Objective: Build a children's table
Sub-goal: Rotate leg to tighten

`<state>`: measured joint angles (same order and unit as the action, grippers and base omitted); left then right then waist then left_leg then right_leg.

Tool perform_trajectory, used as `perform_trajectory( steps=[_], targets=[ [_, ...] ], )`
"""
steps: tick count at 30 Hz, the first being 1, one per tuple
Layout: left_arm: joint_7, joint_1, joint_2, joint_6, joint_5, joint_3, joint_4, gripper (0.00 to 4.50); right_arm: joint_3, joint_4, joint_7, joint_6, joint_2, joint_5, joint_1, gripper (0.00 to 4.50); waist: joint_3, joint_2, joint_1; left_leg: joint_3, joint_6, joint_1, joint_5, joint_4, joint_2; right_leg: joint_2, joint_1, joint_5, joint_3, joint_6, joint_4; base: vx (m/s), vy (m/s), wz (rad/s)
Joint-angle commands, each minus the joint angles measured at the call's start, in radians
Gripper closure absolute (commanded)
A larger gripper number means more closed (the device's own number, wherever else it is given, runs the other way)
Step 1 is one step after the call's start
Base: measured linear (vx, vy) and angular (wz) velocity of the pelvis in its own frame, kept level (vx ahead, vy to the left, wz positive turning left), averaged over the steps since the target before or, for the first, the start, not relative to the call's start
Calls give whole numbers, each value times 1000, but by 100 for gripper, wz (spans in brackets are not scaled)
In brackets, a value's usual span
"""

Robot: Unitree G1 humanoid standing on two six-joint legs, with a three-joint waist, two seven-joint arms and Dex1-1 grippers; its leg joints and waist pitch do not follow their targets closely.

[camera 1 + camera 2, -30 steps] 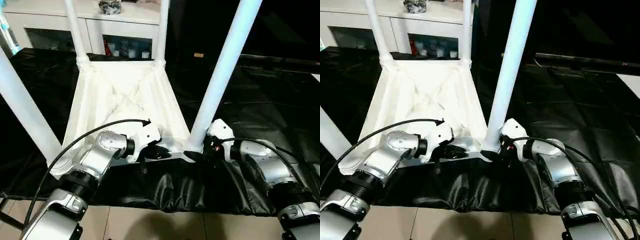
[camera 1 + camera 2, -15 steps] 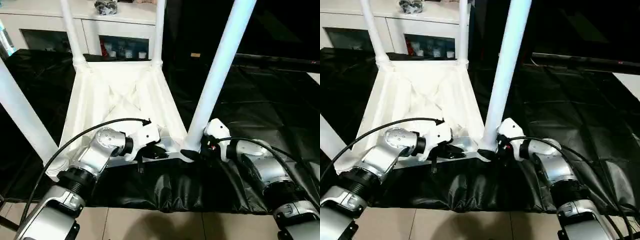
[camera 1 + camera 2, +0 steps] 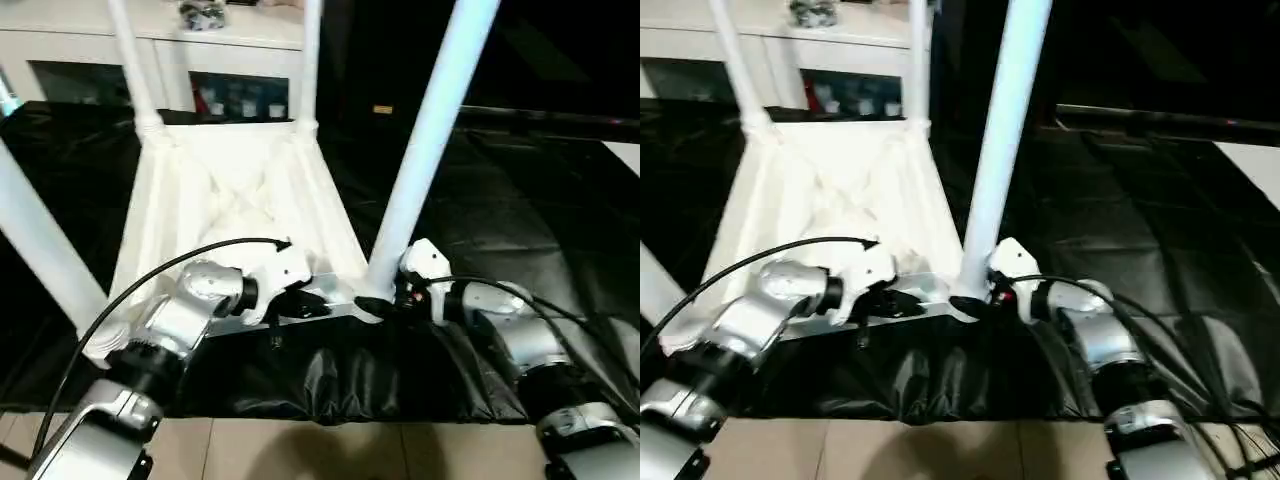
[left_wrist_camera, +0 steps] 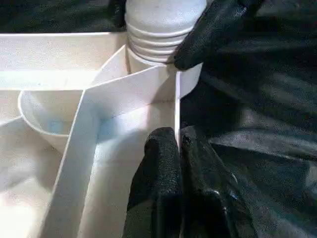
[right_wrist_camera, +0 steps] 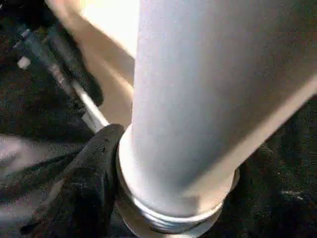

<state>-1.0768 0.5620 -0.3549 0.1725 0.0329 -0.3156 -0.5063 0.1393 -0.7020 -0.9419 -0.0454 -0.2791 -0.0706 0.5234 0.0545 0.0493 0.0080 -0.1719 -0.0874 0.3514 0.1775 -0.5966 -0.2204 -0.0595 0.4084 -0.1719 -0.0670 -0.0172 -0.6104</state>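
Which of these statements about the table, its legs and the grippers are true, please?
1. The tabletop lies underside up on black sheeting. True.
2. No legs are fitted yet. False: legs stand in its corners, including the near right leg.
3. The left gripper pinches the tabletop's rim. True.
4. The right gripper is at the top of that leg. False: it is at the leg's base, by the socket.
5. A cabinet stands behind the table. True.
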Motion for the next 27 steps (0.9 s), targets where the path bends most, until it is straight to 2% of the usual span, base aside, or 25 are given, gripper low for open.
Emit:
perform_trajectory(
  steps=[1,2,3,4,5,7,8,9,10,12,13,14,18,20,23,26,27],
  targets=[
    [24,-26,6,37,10,-17,-17,450,-20,-23,48,28,23,-18,13,169,-51,1,4,9,13,0,373,76,-6,-69,-33,-559,35,-114,109,0,0,0],
    [48,-29,16,44,8,-8,-9,450,-23,-32,75,32,44,-18,11,171,-50,5,1,8,13,-3,379,76,-6,-68,-28,-567,35,-112,111,0,0,0],
    [99,-31,38,64,14,4,11,450,-25,-55,129,39,87,-14,11,173,-48,5,-2,10,10,-3,388,76,-6,-70,-28,-587,34,-109,111,0,0,0],
    [99,-31,38,64,14,4,11,450,-25,-55,129,39,87,-14,11,174,-46,2,-3,12,7,-3,393,78,-7,-71,-27,-599,33,-106,113,0,0,0],
    [161,-32,67,95,26,13,37,450,-28,-87,202,44,136,-4,23,174,-46,6,-7,13,4,-3,407,78,-5,-70,-26,-621,30,-96,117,0,0,0],
    [217,-31,96,130,38,18,62,450,-34,-120,277,47,180,6,40,174,-46,5,-18,18,-10,-2,426,79,-5,-72,-25,-650,25,-80,121,0,0,0],
    [288,-26,139,171,53,22,81,450,-43,-163,379,52,231,17,68,174,-47,3,-19,20,-13,-5,429,78,-5,-74,-24,-650,25,-80,121,0,0,0],
    [318,-24,163,184,61,19,88,450,-44,-181,427,51,258,24,84,174,-46,3,-31,23,-20,0,433,81,-5,-72,-27,-640,21,-82,120,0,0,0],
    [324,-23,167,186,63,17,90,450,-45,-184,436,52,264,25,87,174,-48,0,-35,26,-21,0,446,83,-5,-72,-31,-636,15,-76,123,0,0,0],
    [361,-24,203,204,80,0,103,450,-48,-204,499,63,312,31,112,174,-51,-2,-38,26,-13,0,446,86,-6,-71,-32,-579,17,-88,123,0,0,0],
    [365,-29,220,201,85,-14,107,450,-34,-195,487,56,333,37,117,174,-51,2,-40,22,-8,-4,451,87,-8,-70,-29,-541,19,-103,123,0,0,0],
    [365,-31,226,200,86,-20,108,450,-28,-190,479,52,341,39,119,174,-51,1,-38,21,-5,-7,454,86,-8,-70,-27,-528,21,-111,123,0,0,0],
    [331,-57,195,160,89,-35,117,450,-33,-155,375,19,315,16,101,174,-50,6,-34,14,14,-5,438,87,-5,-71,-29,-507,30,-122,123,0,0,0],
    [304,-71,174,147,82,-28,133,450,-48,-144,332,22,288,-1,95,119,-52,6,-31,14,20,-4,424,87,-6,-73,-31,-499,32,-125,121,0,0,0],
    [237,-91,120,122,64,-19,157,450,-48,-95,236,35,219,-21,76,97,-54,5,-26,10,35,3,379,88,-6,-73,-39,-469,36,-131,118,0,0,0],
    [156,-98,61,72,49,-17,167,450,-10,-23,103,43,130,-19,46,62,-60,7,-12,3,52,1,305,86,-10,-71,-42,-380,43,-159,108,0,0,0],
    [140,-98,52,72,46,-15,167,450,-4,-13,82,41,115,-16,41,62,-61,1,-8,1,57,0,279,86,-10,-69,-43,-336,43,-175,105,0,0,0]
  ],
)
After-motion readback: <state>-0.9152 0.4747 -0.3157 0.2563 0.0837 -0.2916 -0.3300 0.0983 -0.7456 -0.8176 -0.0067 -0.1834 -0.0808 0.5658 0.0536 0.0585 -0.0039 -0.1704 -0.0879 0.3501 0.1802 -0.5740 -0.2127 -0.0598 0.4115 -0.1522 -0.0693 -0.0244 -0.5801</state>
